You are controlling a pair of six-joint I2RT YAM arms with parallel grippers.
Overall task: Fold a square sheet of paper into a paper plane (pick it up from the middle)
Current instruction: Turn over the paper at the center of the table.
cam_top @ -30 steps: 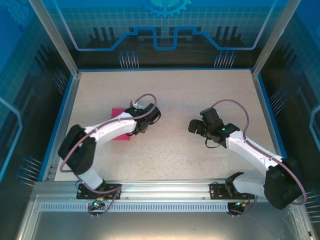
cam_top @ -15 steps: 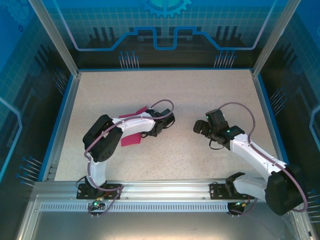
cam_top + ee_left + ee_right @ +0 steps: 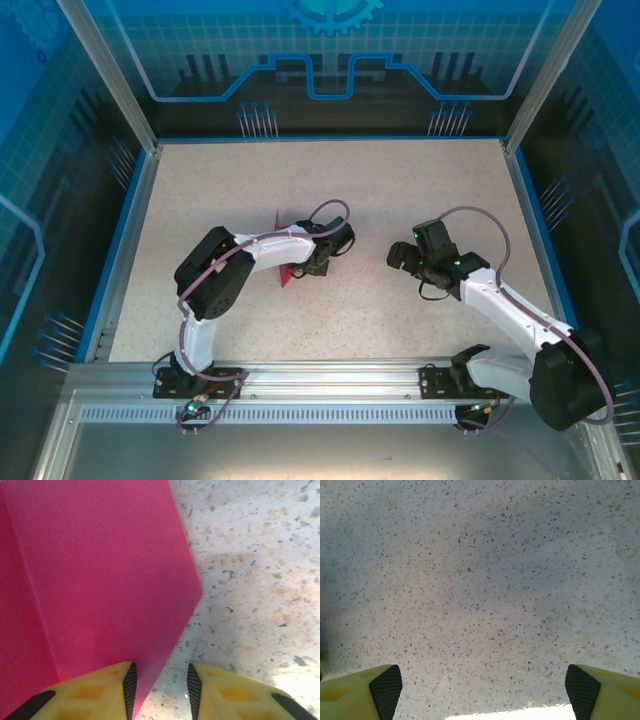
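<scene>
Magenta paper [image 3: 100, 570] against narrowly parted left gripper [image 3: 161, 681]

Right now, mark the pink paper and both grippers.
pink paper [image 3: 110, 570], left wrist view, flat face right of the crease
left gripper [image 3: 161, 682], left wrist view, midway between fingertips
right gripper [image 3: 483, 685], right wrist view, midway between fingertips

The white left arm [image 3: 262, 250] is bending sharply at its elbow, its yellow-fingered left gripper [image 3: 160, 682] standing slightly parted. The yellow-fingered right gripper [image 3: 482, 685] is gaping wide.
</scene>
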